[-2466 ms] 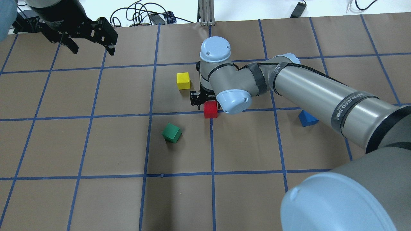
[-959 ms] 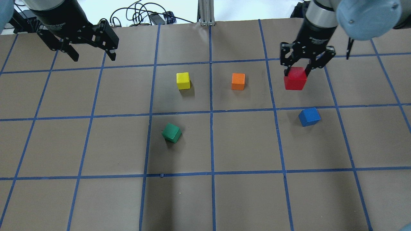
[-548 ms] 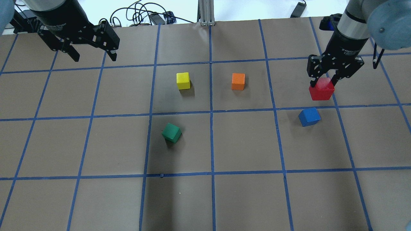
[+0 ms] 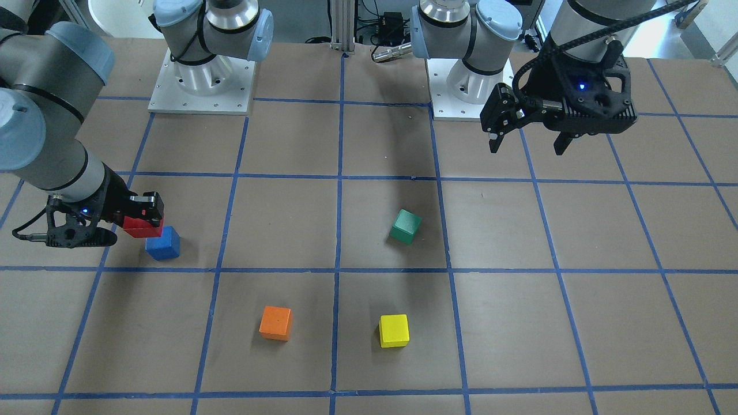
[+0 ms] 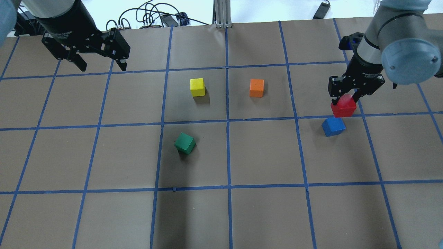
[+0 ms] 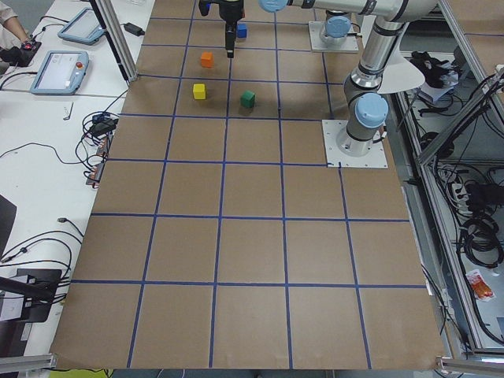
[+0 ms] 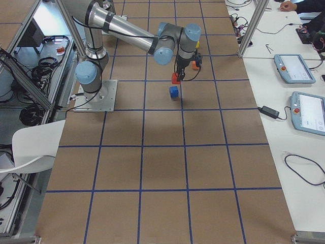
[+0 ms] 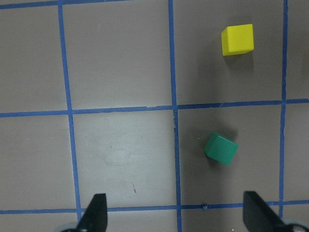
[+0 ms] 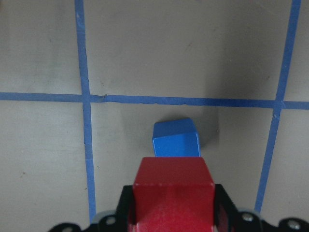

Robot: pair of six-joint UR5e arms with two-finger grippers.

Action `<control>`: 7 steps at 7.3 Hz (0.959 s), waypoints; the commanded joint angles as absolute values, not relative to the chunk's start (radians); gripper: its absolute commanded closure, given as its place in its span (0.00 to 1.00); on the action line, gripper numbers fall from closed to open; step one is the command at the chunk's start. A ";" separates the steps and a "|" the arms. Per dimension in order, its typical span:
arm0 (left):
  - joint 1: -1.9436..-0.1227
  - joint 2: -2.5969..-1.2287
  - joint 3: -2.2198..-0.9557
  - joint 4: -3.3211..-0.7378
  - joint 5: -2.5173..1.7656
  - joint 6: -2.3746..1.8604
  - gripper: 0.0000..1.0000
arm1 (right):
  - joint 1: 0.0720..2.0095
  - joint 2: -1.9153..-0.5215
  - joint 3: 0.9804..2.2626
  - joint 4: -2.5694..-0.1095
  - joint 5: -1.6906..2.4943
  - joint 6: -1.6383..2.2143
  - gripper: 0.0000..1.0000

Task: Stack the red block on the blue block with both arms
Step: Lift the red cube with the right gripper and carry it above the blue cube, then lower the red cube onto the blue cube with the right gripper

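My right gripper [image 5: 343, 102] is shut on the red block [image 5: 343, 107] and holds it off the table, just beyond and close above the blue block [image 5: 333, 126]. In the right wrist view the red block [image 9: 173, 186] sits between my fingers, with the blue block [image 9: 176, 139] right ahead and below it. In the front-facing view the red block [image 4: 142, 228] overlaps the top corner of the blue block [image 4: 162, 245]. My left gripper [image 5: 98, 65] is open and empty, high over the far left of the table.
A yellow cube [image 5: 197, 87] and an orange cube [image 5: 256, 88] stand on the far middle squares. A green cube [image 5: 185, 143] sits turned near the centre. Both arm bases [image 4: 202, 80] stand at the robot's edge of the table.
My right gripper carried the red block from the table centre to the right, then toward me and down to the blue block. My left gripper barely shifted.
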State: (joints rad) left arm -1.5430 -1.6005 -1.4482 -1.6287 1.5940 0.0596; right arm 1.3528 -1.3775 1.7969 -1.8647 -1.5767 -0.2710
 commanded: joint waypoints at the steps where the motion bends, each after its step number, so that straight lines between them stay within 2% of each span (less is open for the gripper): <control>1: -1.543 -1.598 -1.451 -1.625 1.594 0.060 0.00 | 1.342 -1.378 1.863 -1.966 -1.574 -0.322 1.00; 7: -1.545 -1.598 -1.451 -1.626 1.588 0.058 0.00 | 1.338 -1.373 1.916 -2.029 -1.575 -0.382 1.00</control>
State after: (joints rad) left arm -1.5436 -1.5989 -1.4507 -1.6258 1.5906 0.0583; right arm 1.3377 -1.3735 1.9106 -2.0285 -1.5739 -0.3803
